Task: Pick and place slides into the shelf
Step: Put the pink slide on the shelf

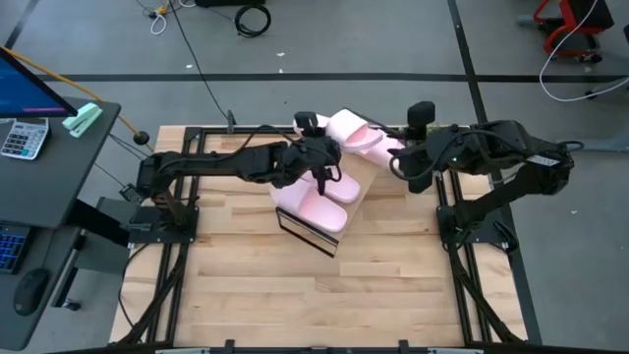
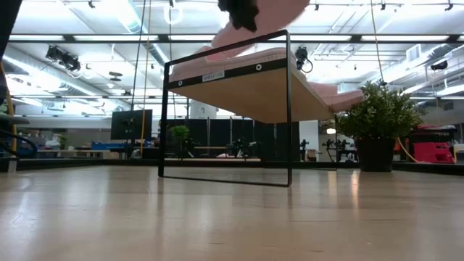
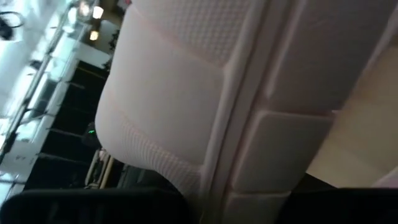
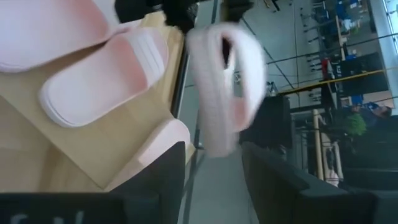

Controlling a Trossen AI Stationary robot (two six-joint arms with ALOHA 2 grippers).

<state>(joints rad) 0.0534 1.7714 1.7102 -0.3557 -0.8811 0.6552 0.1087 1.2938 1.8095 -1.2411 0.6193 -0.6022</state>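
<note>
The shelf [image 1: 316, 239] stands mid-table, a light wood board [image 2: 254, 90] on a black wire frame. Two pale pink slides [image 1: 316, 200] lie side by side on the board, also in the right wrist view [image 4: 106, 74]. A third pink slide [image 4: 165, 140] lies at the board's end nearest the right arm. My left gripper [image 1: 329, 157] is part open at another slide [image 1: 359, 133], held high over the shelf's far part [image 2: 279, 11]. My right gripper [image 1: 398, 162] is shut on that slide's right end. It looks along the slide [image 4: 217, 87], with the end between its fingers. My left gripper is at the slide's end toward the table's left [image 1: 339, 133], coming nearly level from the left. In the left wrist view the textured sole and side wall [image 3: 249, 186] run down between the two dark fingers. The slide is lifted clear above the shelf.
A desk with a calculator [image 1: 22, 138] and a keyboard stands off the table's left edge. Bare butcher-block tabletop [image 1: 314, 295] stretches along the near side. Cables lie on the floor beyond the far edge. A potted plant [image 2: 377, 116] stands in the room behind.
</note>
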